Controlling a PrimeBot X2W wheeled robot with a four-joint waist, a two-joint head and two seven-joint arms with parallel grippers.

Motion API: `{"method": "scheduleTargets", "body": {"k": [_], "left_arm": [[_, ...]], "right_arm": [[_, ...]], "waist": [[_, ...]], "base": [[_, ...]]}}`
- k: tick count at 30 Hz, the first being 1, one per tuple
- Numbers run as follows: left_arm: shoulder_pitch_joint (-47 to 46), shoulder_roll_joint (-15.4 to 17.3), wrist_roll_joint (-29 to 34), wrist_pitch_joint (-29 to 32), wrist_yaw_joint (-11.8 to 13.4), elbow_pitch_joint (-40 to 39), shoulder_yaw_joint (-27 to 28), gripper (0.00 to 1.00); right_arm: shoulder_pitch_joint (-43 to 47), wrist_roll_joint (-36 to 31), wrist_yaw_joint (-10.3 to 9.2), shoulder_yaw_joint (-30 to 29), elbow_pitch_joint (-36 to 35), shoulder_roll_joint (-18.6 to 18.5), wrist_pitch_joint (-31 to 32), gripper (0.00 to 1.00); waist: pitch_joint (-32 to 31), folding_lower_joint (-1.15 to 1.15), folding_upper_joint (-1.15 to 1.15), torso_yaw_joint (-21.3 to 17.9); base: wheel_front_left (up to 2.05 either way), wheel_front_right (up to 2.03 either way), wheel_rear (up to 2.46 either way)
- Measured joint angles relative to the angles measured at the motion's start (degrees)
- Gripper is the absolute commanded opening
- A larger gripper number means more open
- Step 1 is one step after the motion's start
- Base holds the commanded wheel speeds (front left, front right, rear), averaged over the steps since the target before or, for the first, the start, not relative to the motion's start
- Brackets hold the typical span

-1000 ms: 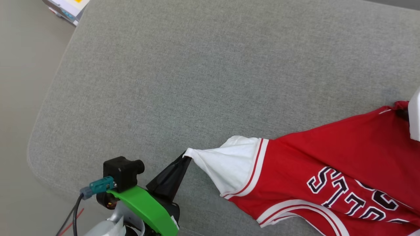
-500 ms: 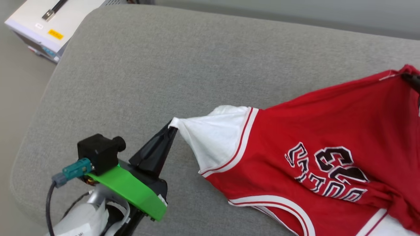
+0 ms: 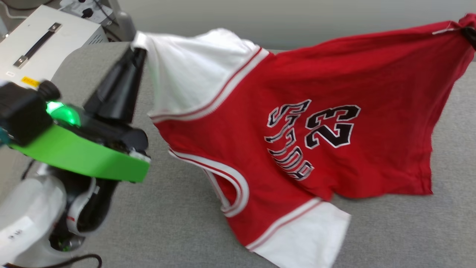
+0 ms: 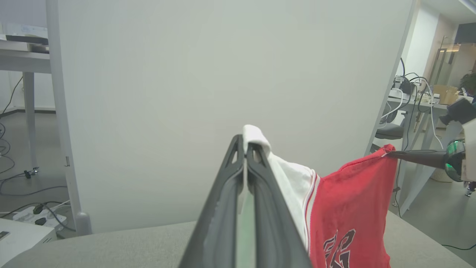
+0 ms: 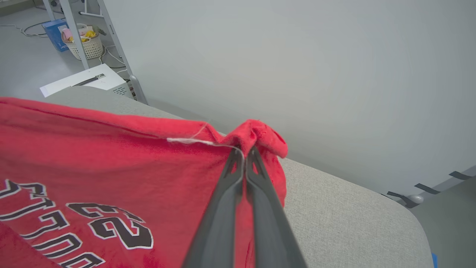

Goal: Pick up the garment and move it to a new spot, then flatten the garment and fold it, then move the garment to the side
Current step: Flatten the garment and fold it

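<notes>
Closest to me is the left arm with its green bracket [image 3: 81,156], and low on the grey cushion [image 3: 390,230] the garment's lower sleeve [image 3: 312,238] appears to rest on the fabric. Above that the garment [image 3: 297,123] hangs sideways like a banner, lettering facing out, stretched between both arms over the cushion.

The left pincer [image 3: 138,51] is pressed together on the tip of the upper white sleeve [image 3: 186,70]. The left wrist view shows only a small fold of cloth poking past the fingertips. Off at the far corner, the right pincer [image 3: 469,34] is likewise clamped on a bunched bit of red hem, with a loose thread [image 5: 193,140] trailing beside it.

I'd say this is the carry to a new spot, and both grips look shallow. So the arms ought to rise together until the lower sleeve hangs free. Then they should travel at one pace, level, with the gap between them unchanged. Pulling wider could slip the sleeve tip out, and closing in would let the middle sag and drag.

Behind stand a white box [image 3: 55,44] and a pale panel [image 4: 223,74], so the swing wants to stay over the cushion.
</notes>
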Motion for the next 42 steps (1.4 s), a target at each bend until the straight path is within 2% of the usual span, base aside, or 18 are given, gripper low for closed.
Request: {"method": "scheduleTargets", "body": {"k": [12, 20, 27, 31, 36, 42], "left_arm": [[-10.0, 0.8, 0.4, 0.1, 1.8, -0.1, 5.7, 0.00], [-19.9, 1.9, 1.4, 1.7, 1.9, 2.1, 7.3, 0.00], [-33.0, 3.6, 3.9, 4.9, -1.6, 8.2, 6.8, 0.00], [-42.0, 5.0, 4.9, 7.2, -4.8, 13.5, 5.9, 0.00], [-53.2, 5.2, 8.0, 8.5, -8.5, 21.3, 4.1, 0.00], [-65.5, 4.5, 12.3, 8.3, -13.3, 33.8, 0.8, 0.00]], "right_arm": [[-3.2, -1.3, 0.00, -2.5, -6.0, 4.1, -2.1, 0.00], [-8.2, -3.3, 0.00, -6.1, -8.6, 6.2, -2.6, 0.00], [-15.6, -6.1, 0.00, -8.6, -8.2, 7.5, -3.0, 0.00], [-21.4, -7.3, 0.00, -8.2, -6.3, 7.8, -3.9, 0.00], [-29.6, -9.7, 0.00, -6.1, -0.7, 7.9, -7.0, 0.00], [-40.6, -14.0, 0.01, -2.0, 10.1, 9.1, -14.0, 0.00]], "waist": [[-1.2, 0.00, 0.00, -5.0], [1.4, 0.00, 0.00, -6.1], [6.1, 0.00, 0.00, -6.9], [9.7, 0.00, 0.00, -7.4], [14.5, 0.00, 0.00, -8.3], [20.6, 0.01, 0.00, -9.5]], "base": [[0.00, 0.00, 0.00], [0.00, 0.00, 0.00], [0.00, 0.00, 0.00], [0.00, 0.00, 0.00], [0.00, 0.00, 0.00], [0.00, 0.00, 0.00]]}}
